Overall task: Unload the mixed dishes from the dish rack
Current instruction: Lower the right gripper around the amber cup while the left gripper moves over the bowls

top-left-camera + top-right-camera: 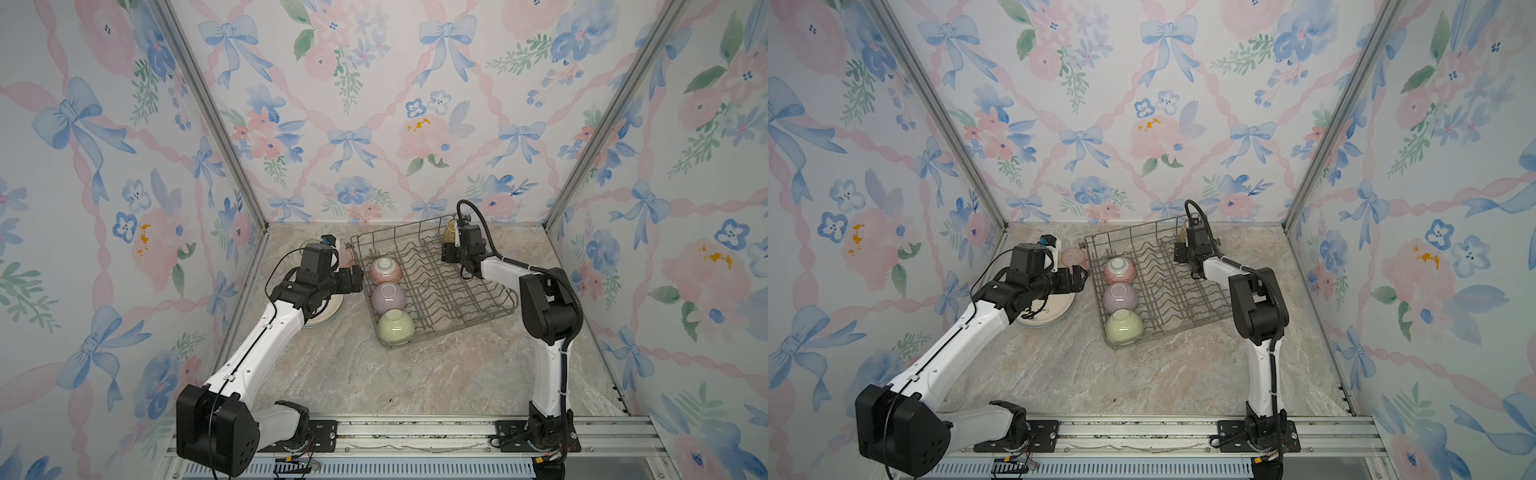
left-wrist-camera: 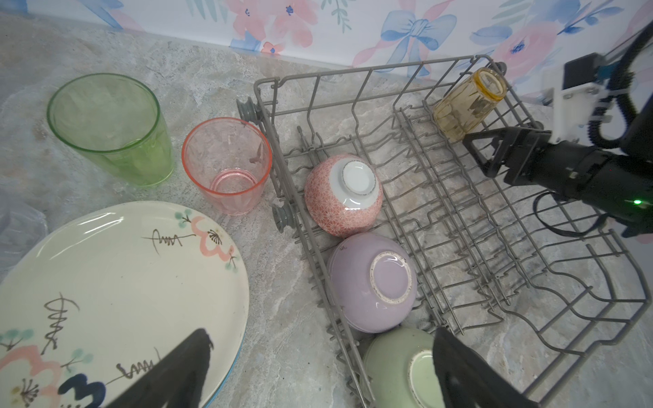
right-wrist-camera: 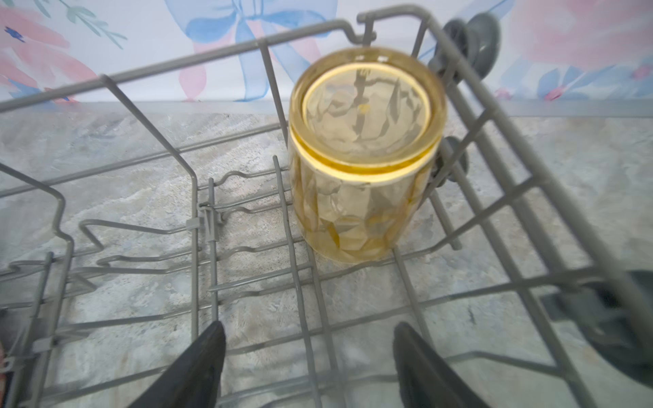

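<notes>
Dish rack (image 1: 449, 291): three bowls (image 1: 388, 297), one tumbler (image 1: 449, 232)

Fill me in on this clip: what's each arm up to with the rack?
The dish rack is partly unloaded. A cream floral plate, a green tumbler and a pink tumbler sit on the table beside it. Inside are three upturned bowls, the pink bowl, lilac bowl and green bowl, plus an upside-down amber tumbler in a far corner. The right gripper, jaws open, faces that tumbler without touching it. The left gripper, also open and empty, hovers over the rack's edge near the pink bowl.
</notes>
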You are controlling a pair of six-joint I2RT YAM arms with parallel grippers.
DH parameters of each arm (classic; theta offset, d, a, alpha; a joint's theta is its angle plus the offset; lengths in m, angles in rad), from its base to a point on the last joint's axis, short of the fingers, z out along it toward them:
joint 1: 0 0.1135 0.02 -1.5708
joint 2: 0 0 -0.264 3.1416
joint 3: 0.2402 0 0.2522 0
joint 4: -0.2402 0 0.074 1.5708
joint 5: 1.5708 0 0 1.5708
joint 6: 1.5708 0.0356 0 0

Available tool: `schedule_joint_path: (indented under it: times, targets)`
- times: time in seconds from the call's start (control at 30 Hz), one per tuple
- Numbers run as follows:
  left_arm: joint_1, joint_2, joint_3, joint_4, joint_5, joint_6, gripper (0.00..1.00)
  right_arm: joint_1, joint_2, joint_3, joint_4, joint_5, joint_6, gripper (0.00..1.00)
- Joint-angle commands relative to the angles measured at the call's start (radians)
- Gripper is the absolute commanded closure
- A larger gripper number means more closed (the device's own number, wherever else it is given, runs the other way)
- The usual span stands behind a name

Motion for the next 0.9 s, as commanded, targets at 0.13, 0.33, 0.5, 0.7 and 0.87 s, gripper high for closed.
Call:
schedule_joint_path:
  times: [0.13,0.33,0.5,0.7,0.87]
  targets:
    - [-0.046,0.074,-0.026,-0.023,-0.021,-0.117,0.08,-0.012,-0.180,0.036,-0.237,0.064,0.046,0.17]
    - [-0.100,0.144,-0.035,-0.020,0.000,-0.191,0.30,-0.022,-0.244,0.031,-0.329,0.043,0.034,0.14]
    - [-0.134,0.219,-0.042,-0.018,-0.008,-0.205,0.43,-0.043,-0.247,0.076,-0.409,0.029,0.036,0.11]
    - [-0.175,0.295,-0.029,-0.015,-0.060,-0.194,0.53,-0.068,-0.256,0.078,-0.409,-0.017,0.022,0.10]
    - [-0.194,0.355,-0.012,-0.017,-0.046,-0.167,0.82,-0.094,-0.208,0.136,-0.438,-0.046,-0.010,0.10]
